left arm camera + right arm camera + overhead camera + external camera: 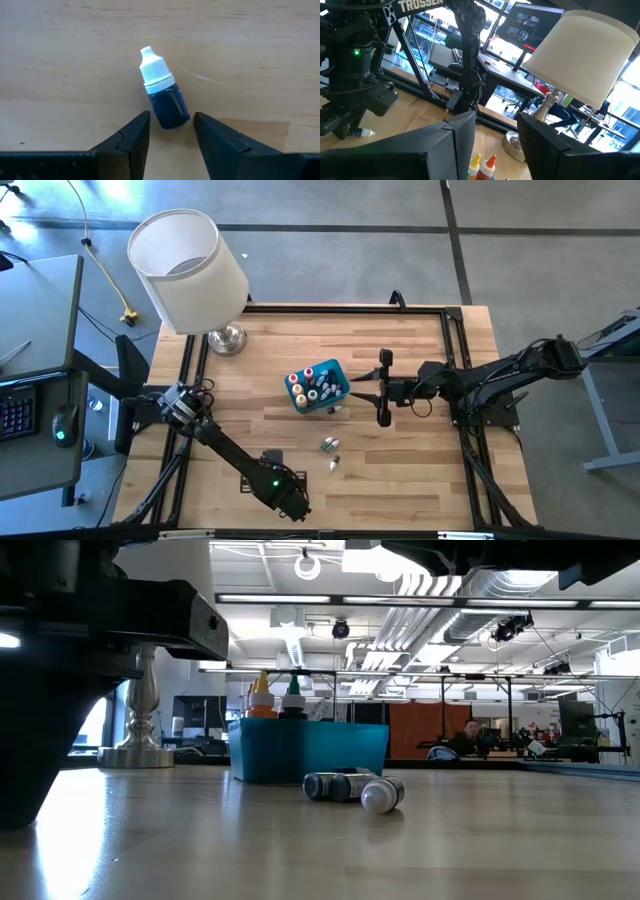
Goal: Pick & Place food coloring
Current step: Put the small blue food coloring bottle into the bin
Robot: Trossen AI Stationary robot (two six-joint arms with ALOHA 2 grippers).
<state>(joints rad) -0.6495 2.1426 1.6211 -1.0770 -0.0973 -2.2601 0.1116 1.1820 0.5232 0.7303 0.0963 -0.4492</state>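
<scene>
Two arms over one wooden table [420,480]; landmark for all positions: the teal bin [322,386], which sits near the table's middle.

Lamp [190,270] with white shade stands beyond the bin toward the table's far left corner, well apart from it.

Bin already holds several food coloring bottles [312,383], upright, caps up; orange and dark tips show above its rim in the low view.

Right gripper [372,387] hovers just beside the bin on its right side, raised above the table, fingers [445,145] parted with nothing between them. It appears to be waiting.

Four loose bottles [331,454] lie on their sides in front of the bin, one right by it, the other three farther off, close to each other.

Left gripper [292,505] is well apart from the bin, at the table's near edge. Its fingers [132,137] stand moderately apart, empty. A dark bottle [163,90] with white cap lies flat on the wood; its base end sits just at the mouth of the gap, the cap pointing away. Not yet gripped.

Risks (judgement): only the bottle's rounded base is between the fingertips, so closing now may squeeze it forward and out. It lies slightly skewed to the gap; one finger may touch first and roll it. Advancing further before closing seems wise.
</scene>
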